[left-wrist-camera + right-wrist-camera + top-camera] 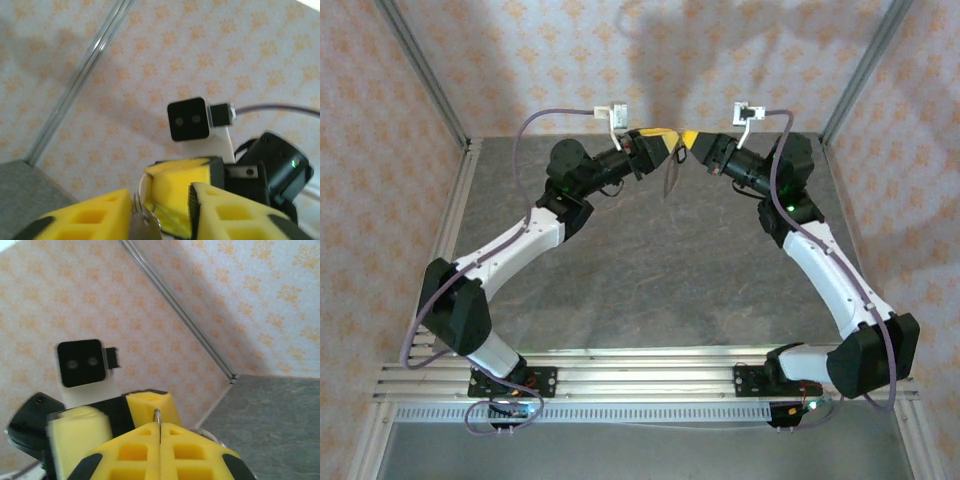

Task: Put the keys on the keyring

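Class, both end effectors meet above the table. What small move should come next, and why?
Probably close the left end effector gently on what looks like the key: its fingers stand apart with that silvery piece beside one of them, while the right end effector is shut on the keyring.

Robot lab test cell, my workplace. Grey stone-look tabletop (650, 270), boxed in by aluminium corner posts (420, 70). Flat wall panels (760, 50) printed with orange floral pattern, seam strip running up corner. Slotted aluminium rails (640, 375) along near edge, my arm bases (510, 380) bolted onto them. Purple cable (545, 120) looped loose to wrist camera (189, 119). Green status light (292, 163) on my right arm.
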{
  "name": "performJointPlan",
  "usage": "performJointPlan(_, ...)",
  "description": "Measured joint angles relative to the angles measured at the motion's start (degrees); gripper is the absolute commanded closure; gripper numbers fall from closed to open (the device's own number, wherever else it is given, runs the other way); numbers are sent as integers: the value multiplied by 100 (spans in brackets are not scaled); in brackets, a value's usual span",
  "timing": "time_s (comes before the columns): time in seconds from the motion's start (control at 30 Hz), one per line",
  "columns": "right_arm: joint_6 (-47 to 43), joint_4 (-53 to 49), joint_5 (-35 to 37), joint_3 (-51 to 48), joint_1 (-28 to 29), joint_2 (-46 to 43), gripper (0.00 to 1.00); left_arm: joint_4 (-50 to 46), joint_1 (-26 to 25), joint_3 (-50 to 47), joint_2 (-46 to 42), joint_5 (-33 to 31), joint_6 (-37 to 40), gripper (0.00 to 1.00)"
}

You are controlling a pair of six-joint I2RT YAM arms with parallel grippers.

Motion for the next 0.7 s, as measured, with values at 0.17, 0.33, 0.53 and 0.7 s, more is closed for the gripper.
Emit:
performJointPlan(0.17, -935, -1266, -417, 896, -201, 243, 100, -645, 153, 63, -428, 33, 514, 45)
performJointPlan(0.33, -2020, -2765, -837, 1816, -221, 651, 100, -1412, 494, 426, -479, 313, 1038, 45)
performJointPlan(0.53, -2940, -4138, -1191, 2452, -221, 1005, 100, -2413, 765, 1054, -216, 949, 1589, 48)
performJointPlan(0.7, -3388, -4756, -1381, 2691, -221, 1130, 100, -3152, 758, 1552, 173, 1534, 2031, 54)
